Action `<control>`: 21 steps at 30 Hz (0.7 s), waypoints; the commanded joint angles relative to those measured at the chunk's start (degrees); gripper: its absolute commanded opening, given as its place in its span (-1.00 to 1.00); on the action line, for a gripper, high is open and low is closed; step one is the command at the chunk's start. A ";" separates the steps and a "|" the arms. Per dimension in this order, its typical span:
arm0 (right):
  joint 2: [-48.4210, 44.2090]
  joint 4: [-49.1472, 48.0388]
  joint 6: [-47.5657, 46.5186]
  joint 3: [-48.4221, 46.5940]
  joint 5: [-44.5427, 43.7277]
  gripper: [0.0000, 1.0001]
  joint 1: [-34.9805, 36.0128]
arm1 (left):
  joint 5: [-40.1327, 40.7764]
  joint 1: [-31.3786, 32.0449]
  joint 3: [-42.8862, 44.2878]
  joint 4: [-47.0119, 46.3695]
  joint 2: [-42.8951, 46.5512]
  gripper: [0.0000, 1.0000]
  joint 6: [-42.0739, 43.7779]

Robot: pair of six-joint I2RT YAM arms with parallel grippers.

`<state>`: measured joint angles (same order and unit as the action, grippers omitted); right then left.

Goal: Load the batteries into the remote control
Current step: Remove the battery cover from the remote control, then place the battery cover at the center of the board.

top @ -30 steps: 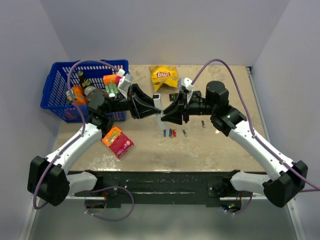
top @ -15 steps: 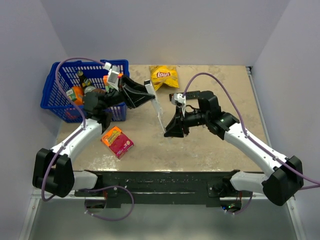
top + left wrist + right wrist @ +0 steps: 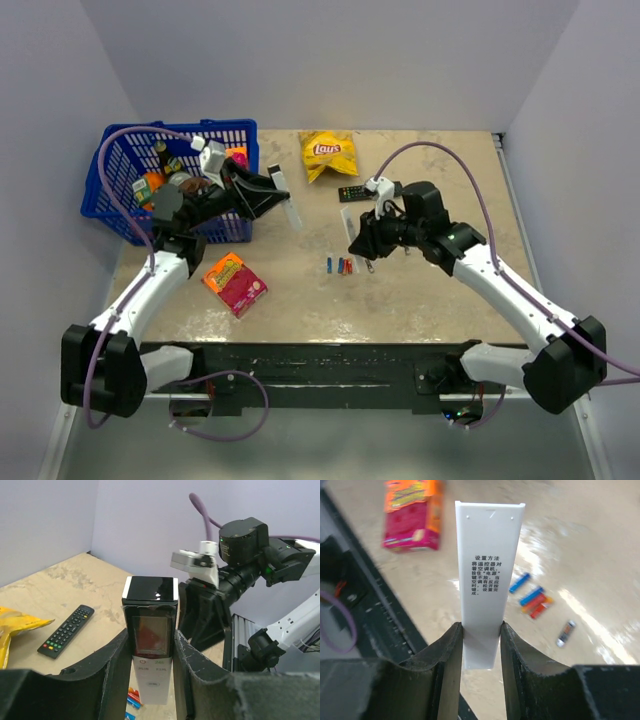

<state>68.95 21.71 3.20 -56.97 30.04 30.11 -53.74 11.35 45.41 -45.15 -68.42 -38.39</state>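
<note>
My left gripper [image 3: 281,196] [image 3: 150,666] is shut on the remote control [image 3: 289,208] [image 3: 150,630], a slim white stick with a dark patch at its top end, held in the air beside the basket. My right gripper [image 3: 358,243] [image 3: 481,641] is shut on the remote's detached white back strip [image 3: 349,233] [image 3: 490,570], which carries printed text. The batteries [image 3: 340,266] [image 3: 532,599] [image 3: 133,699], blue and red/orange, lie together on the table between the two grippers, just below the strip.
A blue basket [image 3: 112,180] full of items stands at the back left. A yellow chips bag [image 3: 328,153] and a black remote [image 3: 355,192] [image 3: 65,631] lie at the back. A pink-orange snack pack [image 3: 235,283] [image 3: 412,512] lies front left. Small grey pieces [image 3: 369,265] [image 3: 566,633] lie near the batteries.
The two grippers, close together earlier, have drawn apart. The left has carried the remote left toward the basket. The right has come away holding the back strip.
</note>
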 commanded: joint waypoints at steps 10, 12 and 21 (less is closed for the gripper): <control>12.43 13.26 12.61 -1.74 -30.91 -1.00 -5.94 | -3.74 -0.28 -7.52 0.33 9.00 -1.00 2.80; 15.41 12.83 13.14 -1.74 -31.53 -1.00 -5.94 | -4.27 -0.28 -8.75 -0.73 10.41 -1.00 2.53; 24.39 9.67 13.32 -0.95 -32.15 -0.87 -6.03 | -7.70 -0.19 -10.87 -9.17 11.82 -1.00 -2.65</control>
<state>91.42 33.12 15.40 -57.10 -0.62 24.25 -59.68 11.27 34.70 -46.46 -57.49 -38.06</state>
